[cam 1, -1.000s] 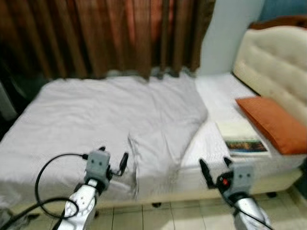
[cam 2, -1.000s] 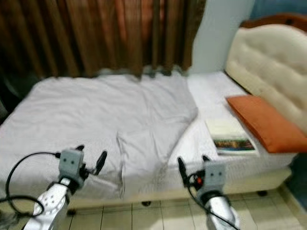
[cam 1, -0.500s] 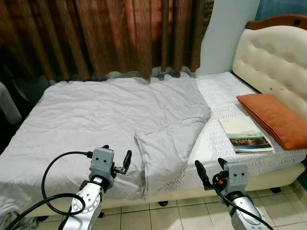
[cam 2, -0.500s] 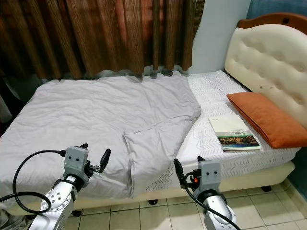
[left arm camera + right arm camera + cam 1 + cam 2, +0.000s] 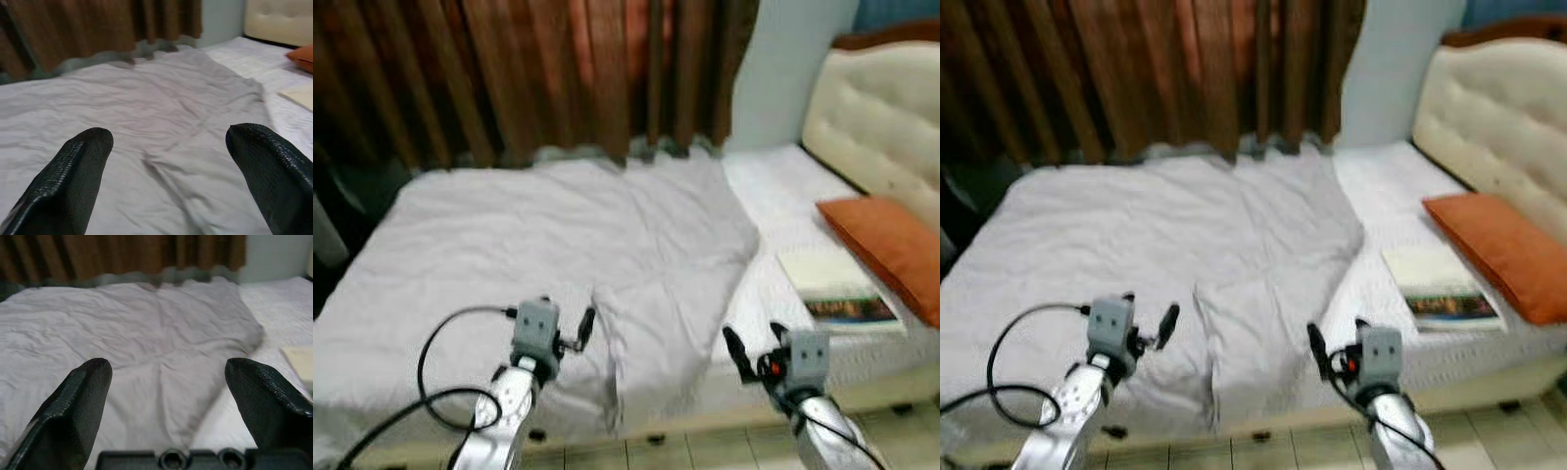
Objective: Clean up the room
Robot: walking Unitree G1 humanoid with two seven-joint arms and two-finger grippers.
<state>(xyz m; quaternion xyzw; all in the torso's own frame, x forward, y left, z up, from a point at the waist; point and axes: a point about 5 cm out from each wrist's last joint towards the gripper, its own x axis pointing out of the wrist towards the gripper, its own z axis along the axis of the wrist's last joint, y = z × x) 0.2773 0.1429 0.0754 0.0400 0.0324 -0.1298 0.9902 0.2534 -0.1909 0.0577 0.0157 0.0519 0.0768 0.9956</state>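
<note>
At the bed's [image 5: 862, 387] near edge: both claws, left claw [image 5: 570, 328] and right claw [image 5: 756, 345], spread, empty. Grey blanket [image 5: 558, 245] looks soft, limp; grip the folded corner.

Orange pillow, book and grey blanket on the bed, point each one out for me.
orange pillow [image 5: 1503, 251], right eye view, middle of its top face
book [image 5: 1441, 290], right eye view, centre of the cover
grey blanket [image 5: 548, 235], left eye view, flat middle area
</note>
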